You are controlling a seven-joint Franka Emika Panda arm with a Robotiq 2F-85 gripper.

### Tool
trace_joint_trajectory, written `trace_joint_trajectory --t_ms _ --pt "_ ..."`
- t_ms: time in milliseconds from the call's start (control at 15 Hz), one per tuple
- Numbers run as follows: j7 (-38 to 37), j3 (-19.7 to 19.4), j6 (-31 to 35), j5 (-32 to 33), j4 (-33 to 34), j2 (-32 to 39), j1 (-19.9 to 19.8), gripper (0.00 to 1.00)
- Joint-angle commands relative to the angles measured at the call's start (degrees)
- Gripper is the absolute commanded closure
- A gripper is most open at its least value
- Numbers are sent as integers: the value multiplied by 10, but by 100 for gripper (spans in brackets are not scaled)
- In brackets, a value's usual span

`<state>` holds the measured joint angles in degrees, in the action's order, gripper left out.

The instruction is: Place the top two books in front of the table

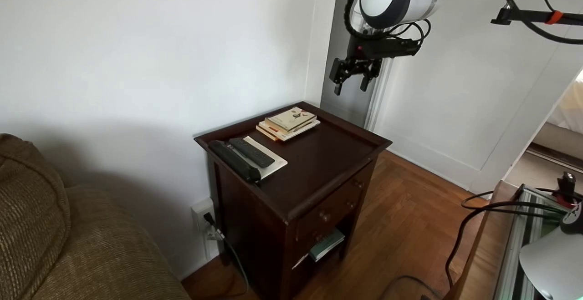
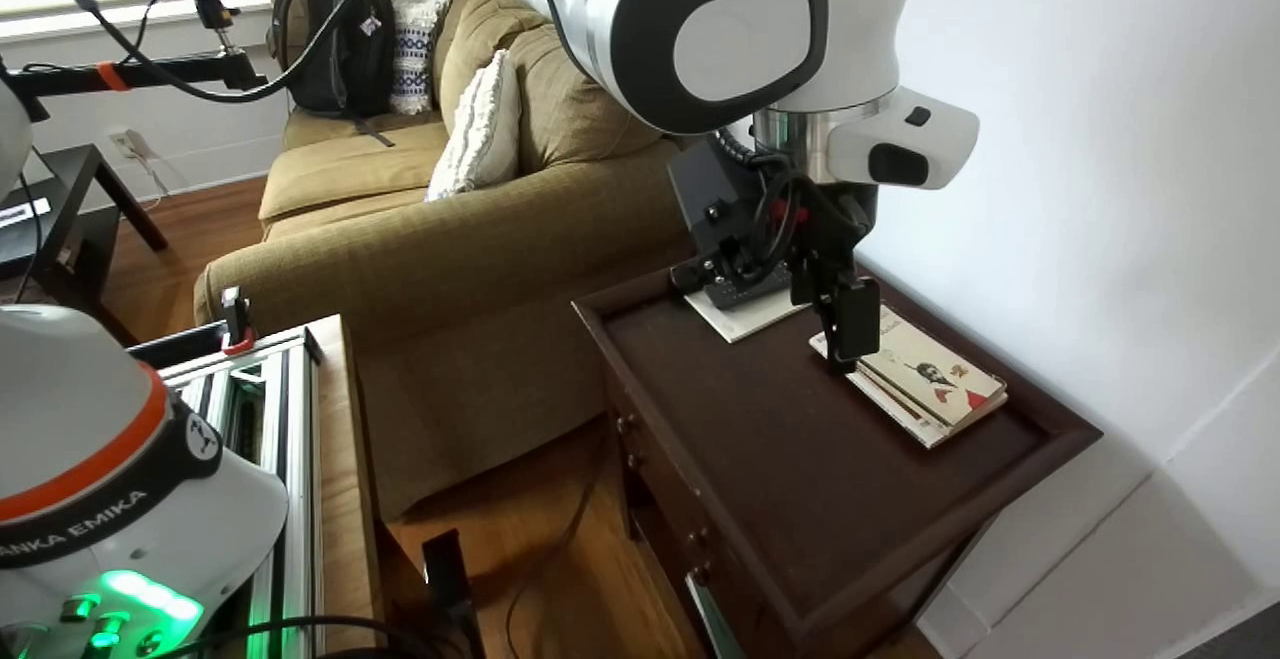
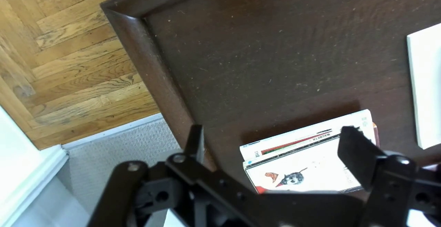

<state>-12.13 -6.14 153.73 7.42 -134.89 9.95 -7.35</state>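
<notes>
I'd have that black, two-fingered gripper over there, spread wide and empty, straddle just the top two cream, rectangular paperback books squarely before pinching.

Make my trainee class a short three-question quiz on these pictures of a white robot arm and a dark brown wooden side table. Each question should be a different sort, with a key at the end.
1. True or false: the black, two-fingered mechanical gripper is open and holds nothing.

2. The stack of thin rectangular books, with a cream cover on top, lies:
A. on the brownish-olive fabric sofa
B. on the dark brown wooden side table
C. on the brown wooden floorboards

3. Fill in the missing colour: the flat paper book seen low inside that table has a ____ cover.

Key: 1. True. 2. B. 3. Green.
</notes>
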Motion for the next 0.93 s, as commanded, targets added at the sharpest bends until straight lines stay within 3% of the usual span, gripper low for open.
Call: trace_joint_trajectory --t_ms 0,133,400,667,867 --pt "4 -10 -1 -5 1 0 10 0" --pt "-1 -15 9 -6 25 30 7 0" --pt "70 3 25 -64 84 98 -10 0" --pt "94 -1 66 -56 150 170 -1 0" --pt "112 20 89 -76 197 220 -10 0"
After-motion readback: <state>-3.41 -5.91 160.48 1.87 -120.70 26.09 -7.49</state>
